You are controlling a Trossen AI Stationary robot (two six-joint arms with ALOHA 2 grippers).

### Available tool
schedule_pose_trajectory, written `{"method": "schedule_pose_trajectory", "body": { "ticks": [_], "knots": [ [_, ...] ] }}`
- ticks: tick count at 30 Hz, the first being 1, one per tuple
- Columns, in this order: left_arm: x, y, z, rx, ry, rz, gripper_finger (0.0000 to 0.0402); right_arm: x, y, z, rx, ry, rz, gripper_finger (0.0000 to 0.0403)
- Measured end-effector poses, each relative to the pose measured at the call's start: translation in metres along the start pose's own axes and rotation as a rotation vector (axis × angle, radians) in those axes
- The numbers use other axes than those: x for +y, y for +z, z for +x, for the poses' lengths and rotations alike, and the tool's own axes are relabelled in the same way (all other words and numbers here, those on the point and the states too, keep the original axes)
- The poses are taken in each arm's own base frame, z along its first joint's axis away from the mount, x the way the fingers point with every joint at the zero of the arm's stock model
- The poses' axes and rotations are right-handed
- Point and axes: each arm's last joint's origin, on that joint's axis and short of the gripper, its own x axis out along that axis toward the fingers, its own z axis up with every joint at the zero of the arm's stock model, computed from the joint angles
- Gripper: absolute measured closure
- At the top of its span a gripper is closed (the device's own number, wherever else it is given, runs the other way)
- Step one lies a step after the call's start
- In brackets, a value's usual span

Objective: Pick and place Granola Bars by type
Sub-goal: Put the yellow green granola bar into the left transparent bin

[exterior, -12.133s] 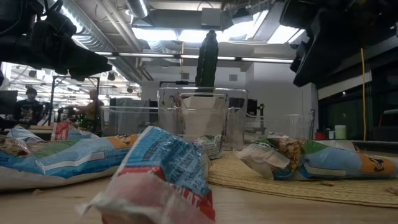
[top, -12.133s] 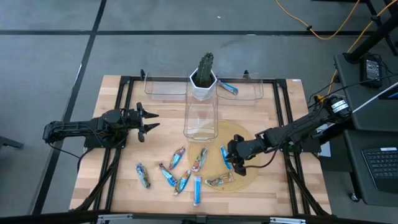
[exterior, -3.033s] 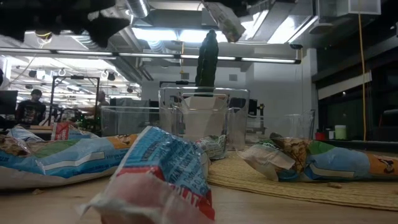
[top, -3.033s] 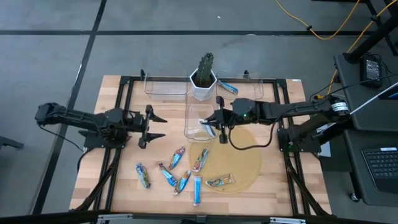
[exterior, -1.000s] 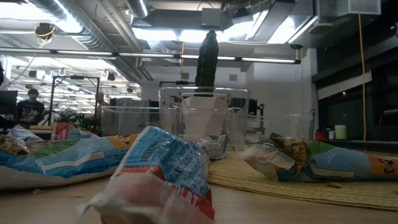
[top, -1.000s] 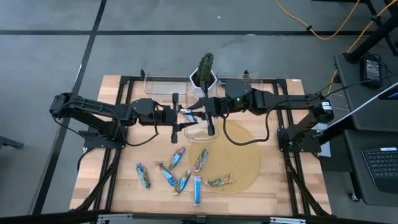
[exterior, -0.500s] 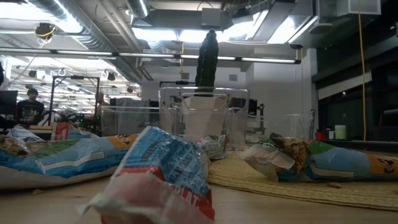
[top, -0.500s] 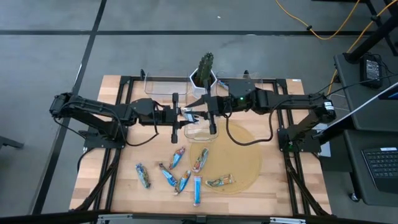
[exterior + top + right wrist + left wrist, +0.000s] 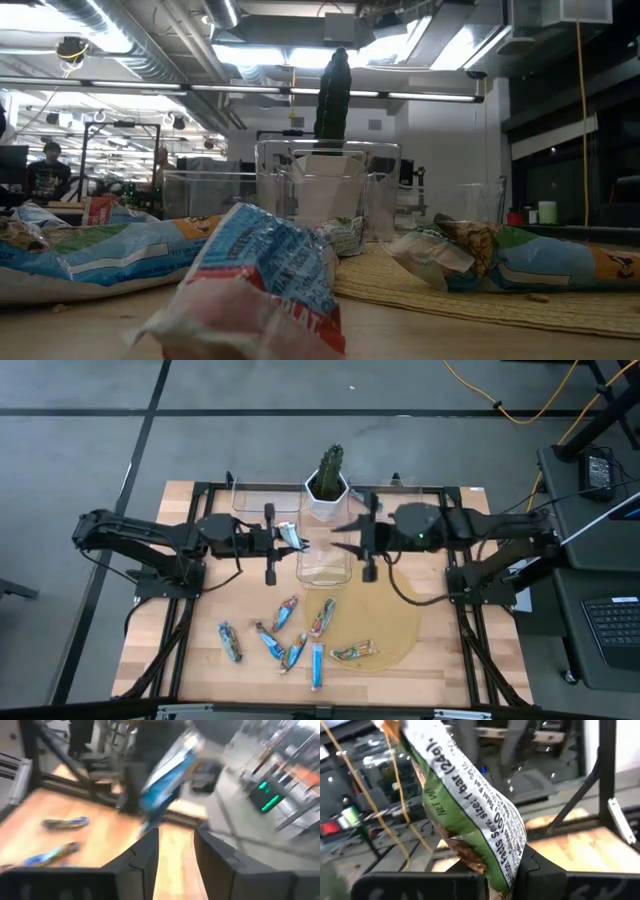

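Above the clear bins, the left gripper [image 9: 283,540] pinches a granola bar [image 9: 290,536] by one end, apparently to carry it off for sorting, while the right gripper [image 9: 345,546], jaws spread and empty, hangs nearby.

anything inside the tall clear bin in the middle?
Looks empty: through the tall clear bin only bare wood shows. The right pincer overlaps its right rim, hiding that edge.

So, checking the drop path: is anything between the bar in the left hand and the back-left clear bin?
Nothing visible. The left hand holds the granola bar in front of that bin; the cactus pot stands aside.
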Motion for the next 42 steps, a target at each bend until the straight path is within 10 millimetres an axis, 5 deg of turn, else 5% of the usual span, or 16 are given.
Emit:
{"method": "schedule_pose_trajectory", "body": {
  "ticks": [13,25,32,42],
  "knots": [
    [0.026,0.015,-0.031,0.138,0.338,0.143,0.0380,0.072,-0.057,0.002,0.356,0.069,0.072,0.0280],
    [0.099,0.057,-0.021,0.365,0.620,0.202,0.0382,0.087,-0.085,0.009,0.432,0.070,0.111,0.0282],
    [0.147,0.048,-0.016,0.518,0.663,0.159,0.0382,0.089,-0.085,0.009,0.429,0.074,0.121,0.0282],
    [0.187,0.004,-0.009,0.752,0.589,0.070,0.0382,0.093,-0.084,0.007,0.425,0.088,0.117,0.0282]
  ]
}}
